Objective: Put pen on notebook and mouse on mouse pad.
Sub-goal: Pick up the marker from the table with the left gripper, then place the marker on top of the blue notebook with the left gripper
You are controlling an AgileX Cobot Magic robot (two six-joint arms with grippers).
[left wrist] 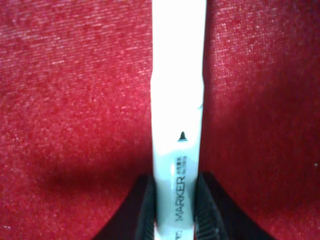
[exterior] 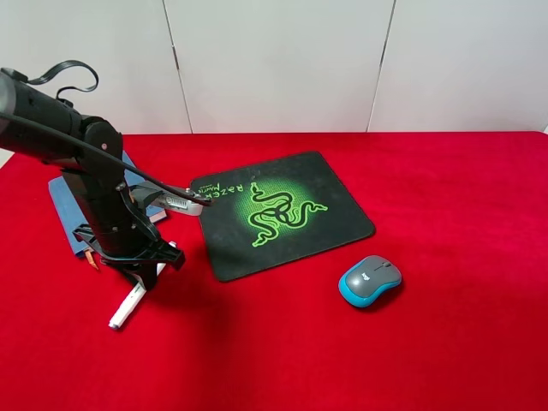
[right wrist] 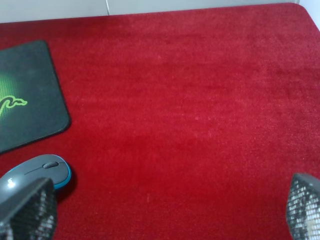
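Note:
The white pen (exterior: 127,308) lies on the red cloth at the front left. My left gripper (exterior: 144,276) reaches down over its middle, and in the left wrist view the gripper (left wrist: 176,200) is shut on the pen (left wrist: 178,100), black fingers (left wrist: 144,210) pressed against both sides. The blue notebook (exterior: 62,201) lies behind the left arm, mostly hidden. The grey and teal mouse (exterior: 370,281) sits on the cloth just off the near right corner of the black mouse pad (exterior: 282,212). My right gripper (right wrist: 170,220) hangs open above the cloth beside the mouse (right wrist: 37,172).
Red cloth (exterior: 462,205) covers the whole table, with a white wall behind it. The notebook's orange ribbon (exterior: 92,259) pokes out by the left arm. A corner of the mouse pad (right wrist: 30,95) shows in the right wrist view.

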